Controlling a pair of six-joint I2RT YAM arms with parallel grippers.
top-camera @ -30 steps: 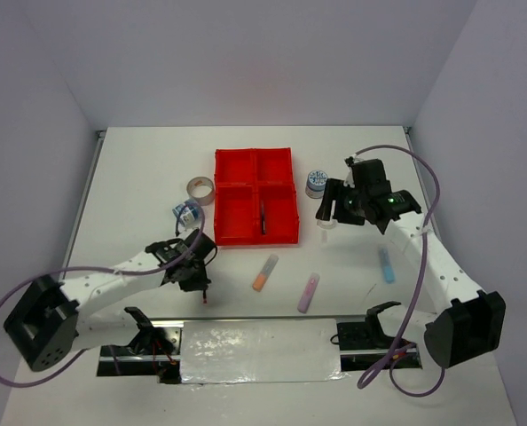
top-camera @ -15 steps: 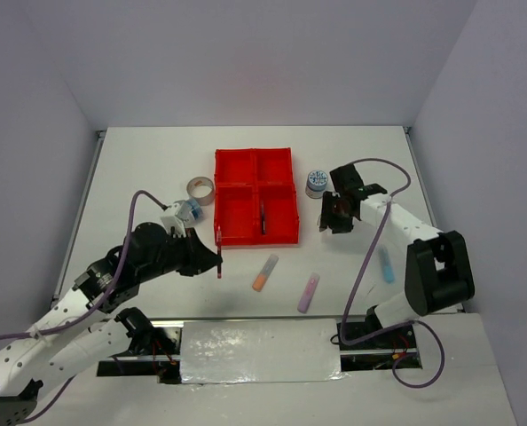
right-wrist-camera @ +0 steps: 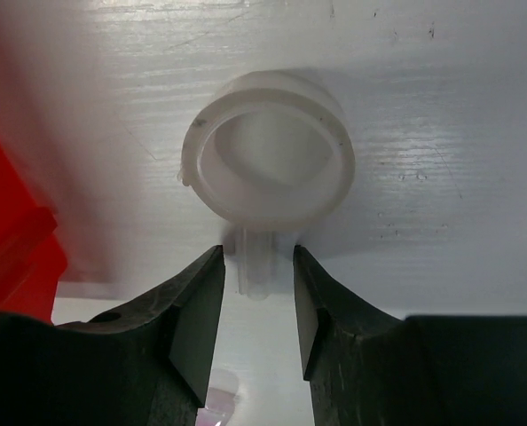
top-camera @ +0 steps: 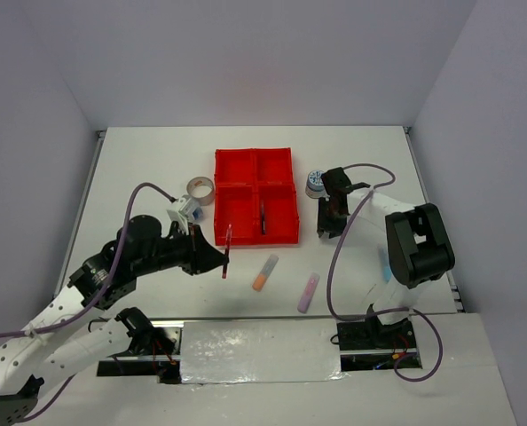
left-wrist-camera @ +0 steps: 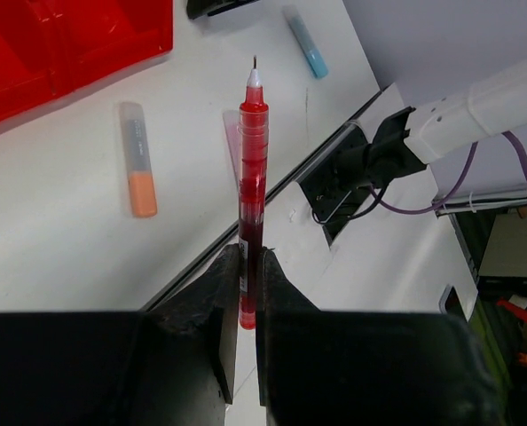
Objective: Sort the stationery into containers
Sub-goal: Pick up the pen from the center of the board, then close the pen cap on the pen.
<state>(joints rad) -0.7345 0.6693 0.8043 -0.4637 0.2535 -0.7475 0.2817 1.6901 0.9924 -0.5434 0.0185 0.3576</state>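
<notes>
Two grippers busy. Pinches red pen [left-wrist-camera: 253,191] by its butt end in closed left gripper [left-wrist-camera: 247,266], aloft just near of red tray [top-camera: 216,197]. Brackets handle of clear magnifying glass [right-wrist-camera: 263,206], flat on table right of tray, with right gripper [right-wrist-camera: 256,266]; cannot tell whether clamped.

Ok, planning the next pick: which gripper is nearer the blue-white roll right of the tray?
Right. The right gripper is beside the roll; the left gripper, holding a red pen, is by the tray's near left corner.
</notes>
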